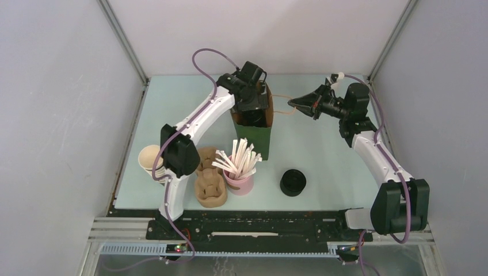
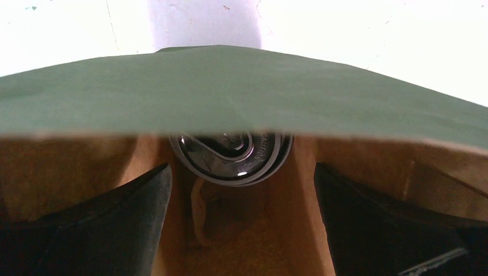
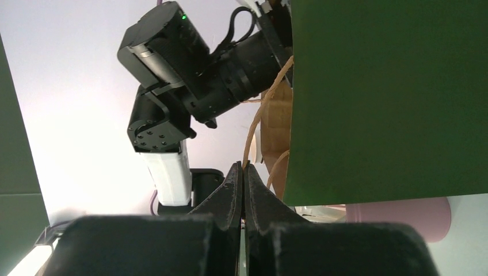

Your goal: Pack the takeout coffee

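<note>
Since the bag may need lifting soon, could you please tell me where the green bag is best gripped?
Likely the tan twine handle at its top, from the right, where the right gripper is shut on it. The loop stands clear of the upright green bag, thin enough to pinch; the walls are broad and flat, and the open left gripper fills the mouth.

The bag (image 1: 253, 138) is dark green outside and kraft brown inside; its handle (image 1: 282, 111) is tan. The coffee (image 2: 233, 158) has a glossy black lid with raised lettering. My fingers (image 2: 115, 224) are matte black, and my arms (image 1: 201, 118) are white with black joints and purple cables (image 1: 204, 62). The table (image 1: 328, 155) is pale mint. The holder (image 1: 240, 185) is pink and its straws (image 1: 239, 158) are white. The lid stack (image 1: 293, 182) is black, the cups (image 1: 149, 156) cream inside, the carriers (image 1: 210, 187) light brown.
</note>
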### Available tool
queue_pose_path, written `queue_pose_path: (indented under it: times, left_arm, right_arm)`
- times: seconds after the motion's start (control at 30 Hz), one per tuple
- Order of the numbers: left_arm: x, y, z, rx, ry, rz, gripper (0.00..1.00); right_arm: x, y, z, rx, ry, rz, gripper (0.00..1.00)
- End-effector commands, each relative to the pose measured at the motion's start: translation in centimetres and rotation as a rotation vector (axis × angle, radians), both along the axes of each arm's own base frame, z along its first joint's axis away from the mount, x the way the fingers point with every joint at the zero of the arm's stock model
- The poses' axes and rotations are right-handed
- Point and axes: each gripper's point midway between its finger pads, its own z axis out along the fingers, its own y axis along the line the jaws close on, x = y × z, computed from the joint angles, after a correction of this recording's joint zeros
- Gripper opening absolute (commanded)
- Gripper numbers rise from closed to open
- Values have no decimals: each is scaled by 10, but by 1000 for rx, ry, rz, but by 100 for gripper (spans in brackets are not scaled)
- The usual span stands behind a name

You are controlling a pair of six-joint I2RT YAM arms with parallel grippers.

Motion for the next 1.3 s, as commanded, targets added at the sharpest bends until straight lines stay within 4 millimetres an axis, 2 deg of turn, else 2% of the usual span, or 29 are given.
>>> queue_pose_path:
  times: [0.0,0.33,0.47,0.63,0.87,1.0,1.27]
  left_arm:
    - [4,7,62,-58,-124,7,98]
    - [1,10,74,-65,-144,-1,96]
    - [2,10,79,-67,-155,-9,88]
    - [1,10,81,-70,-157,-1,78]
    - [-5,2,95,-107,-170,-20,63]
    - [-7,-1,110,-125,-201,-47,60]
    - [-20,-14,155,-220,-273,-140,62]
  right_arm:
    - [-8,2,25,-14,-106,18,2]
    - [-6,0,22,-19,-102,15,1]
    - [-5,-3,21,-21,-101,7,0]
    - [-1,-6,30,-2,-120,-17,0]
    - [8,-8,35,23,-119,-54,0]
    - [10,-7,35,25,-120,-58,0]
    - [11,-10,33,6,-126,-86,0]
